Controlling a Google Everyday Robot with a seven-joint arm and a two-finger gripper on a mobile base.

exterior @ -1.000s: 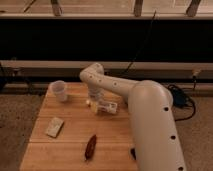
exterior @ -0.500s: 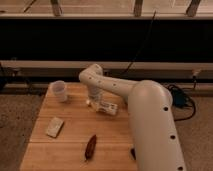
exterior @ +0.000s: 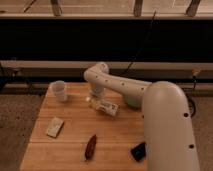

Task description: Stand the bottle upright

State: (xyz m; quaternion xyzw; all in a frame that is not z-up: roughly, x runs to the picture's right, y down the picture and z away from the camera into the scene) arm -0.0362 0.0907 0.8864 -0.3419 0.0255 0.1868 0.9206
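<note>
On the wooden worktop [exterior: 70, 142], the bottle [exterior: 105, 106] is found lying flat, long axis running sideways, right at the tool [exterior: 96, 93], whose state cannot be told.

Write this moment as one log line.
small clear-whitish plastic bottle: lying on its side | gripper: low, state cannot be told, right at it | upright: not yet
</note>
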